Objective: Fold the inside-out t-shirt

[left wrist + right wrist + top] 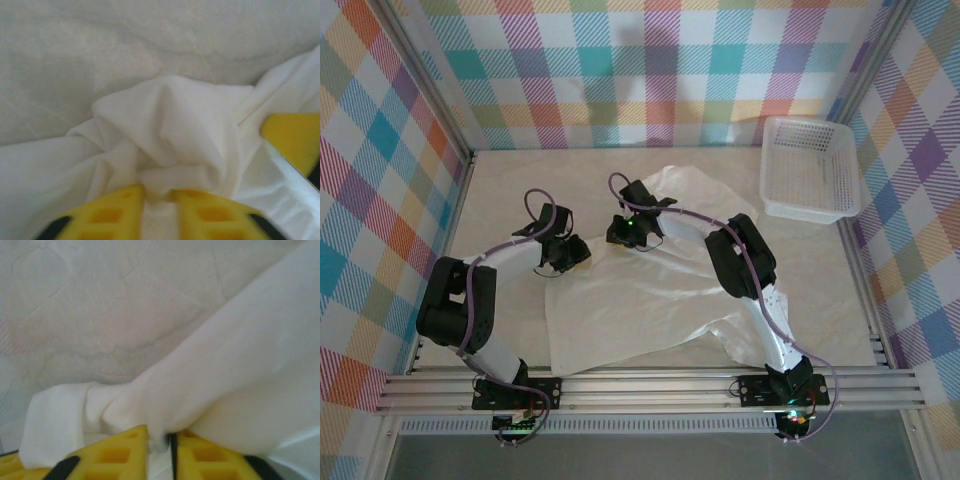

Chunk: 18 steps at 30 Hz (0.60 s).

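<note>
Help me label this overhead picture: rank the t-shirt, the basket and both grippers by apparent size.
1. t-shirt, largest by far.
2. basket.
3. left gripper and right gripper: they look alike, so no ranking between them.

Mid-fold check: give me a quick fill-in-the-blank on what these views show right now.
1. The left gripper and the right gripper each pinch the t-shirt between ____ fingers.
2. The mesh basket stands at the table's far ____ corner.
3. The basket is made of ____ mesh.
Missing words: yellow; right; white.
</note>
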Each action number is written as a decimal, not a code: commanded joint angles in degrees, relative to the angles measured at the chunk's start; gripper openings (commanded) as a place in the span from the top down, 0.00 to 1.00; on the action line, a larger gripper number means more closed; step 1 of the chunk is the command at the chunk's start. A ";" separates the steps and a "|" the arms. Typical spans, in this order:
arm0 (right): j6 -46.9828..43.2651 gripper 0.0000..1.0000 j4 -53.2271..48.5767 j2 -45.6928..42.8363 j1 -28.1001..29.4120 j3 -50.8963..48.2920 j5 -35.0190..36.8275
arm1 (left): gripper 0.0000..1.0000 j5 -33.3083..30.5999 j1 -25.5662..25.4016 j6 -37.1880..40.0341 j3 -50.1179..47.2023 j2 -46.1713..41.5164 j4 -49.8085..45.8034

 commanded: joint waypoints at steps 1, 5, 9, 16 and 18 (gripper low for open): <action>0.39 0.89 -1.18 -0.91 -0.37 0.81 1.93 | 0.92 0.86 0.42 -0.07 1.69 -0.51 0.37; 0.24 1.00 -2.84 -1.47 -1.07 1.01 4.52 | 1.00 0.56 2.48 1.95 3.89 -2.55 -3.36; -0.29 1.00 -3.86 -2.02 -2.29 0.78 5.54 | 1.00 1.39 6.46 5.43 6.48 -3.72 -6.97; -2.55 1.00 -3.09 -2.71 -3.63 2.02 3.95 | 1.00 4.03 14.49 8.10 10.06 -3.83 -8.33; -2.53 1.00 -3.59 -2.38 -3.71 3.21 4.01 | 1.00 5.94 15.99 8.54 12.72 -1.55 -8.84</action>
